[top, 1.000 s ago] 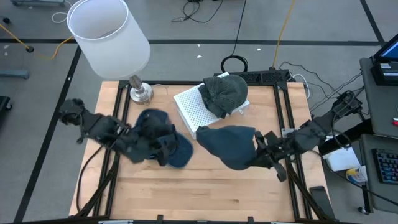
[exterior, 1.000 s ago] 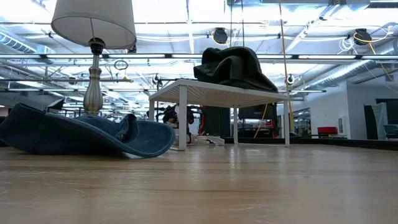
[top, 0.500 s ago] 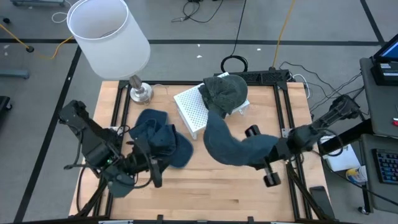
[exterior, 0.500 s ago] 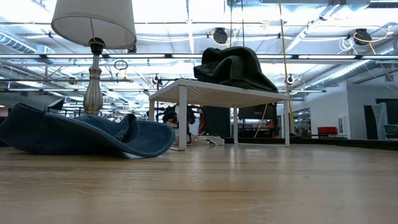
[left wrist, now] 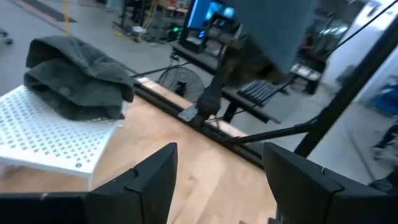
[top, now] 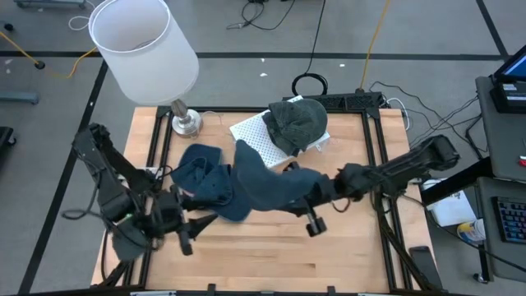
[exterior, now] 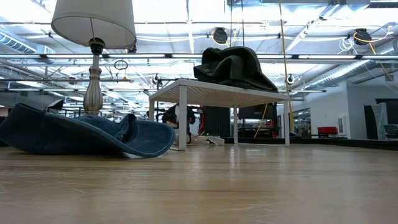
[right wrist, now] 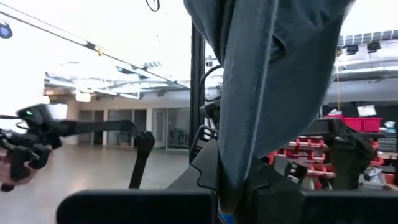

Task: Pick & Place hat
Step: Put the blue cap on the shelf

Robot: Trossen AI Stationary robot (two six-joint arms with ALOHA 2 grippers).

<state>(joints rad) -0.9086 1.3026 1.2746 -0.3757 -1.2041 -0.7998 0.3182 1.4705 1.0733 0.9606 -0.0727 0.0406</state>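
A blue hat is up in the air over the middle of the table, with my right gripper shut on it; the right wrist view shows the blue hat rising past the fingers. Another blue hat lies flat on the wood at the table's left; the low view shows that hat resting on its brim. A dark green hat sits on a white perforated rack. My left gripper hovers open near the table's front left, holding nothing. My right gripper pinches an edge of the blue hat between its two fingers, coming from the table's right and slanting upward. The hat is lifted clear of the table and stretches from the fingers toward the rack's near left corner. Brim or crown, I cannot tell.
A lamp with a white shade and metal foot stands at the far left corner. The rack stands on legs at the far middle. Bare wood lies along the near edge and right half.
My right gripper has swung toward the table's left and tipped upward, carrying the blue hat from the right half to the middle; the hat now reaches toward the rack. My left gripper has drawn back from the lying blue hat toward the near left, staying open.
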